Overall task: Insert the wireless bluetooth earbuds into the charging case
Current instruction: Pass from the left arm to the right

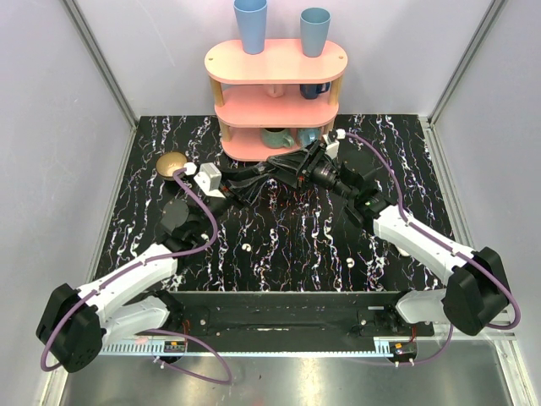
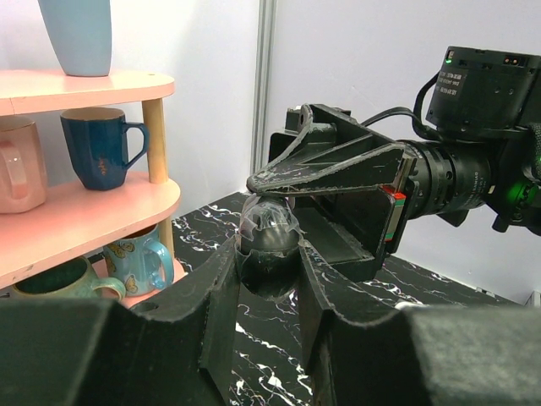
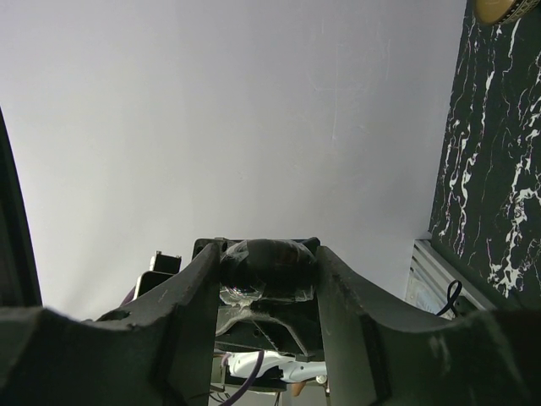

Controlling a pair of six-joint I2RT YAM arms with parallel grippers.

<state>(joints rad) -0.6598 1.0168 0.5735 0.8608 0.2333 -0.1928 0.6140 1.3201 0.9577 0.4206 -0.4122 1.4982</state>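
Note:
My left gripper (image 1: 269,175) and right gripper (image 1: 292,167) meet above the middle of the table, in front of the shelf. Between them is a small rounded oval case that looks dark and glossy, with clear film on it. In the left wrist view the case (image 2: 269,241) sits between my left gripper's (image 2: 269,254) jaws, and the right gripper (image 2: 272,182) closes on its top. In the right wrist view the case (image 3: 269,258) sits between the right gripper's (image 3: 269,264) jaws. Two tiny white specks on the tabletop may be earbuds (image 1: 246,248) (image 1: 349,263); I cannot tell them from the marble streaks.
A pink three-tier shelf (image 1: 275,61) stands at the back centre, with two blue cups (image 1: 251,24) on top and mugs (image 2: 100,145) on its lower tiers. A gold bowl (image 1: 172,164) sits at the back left. White walls enclose the table.

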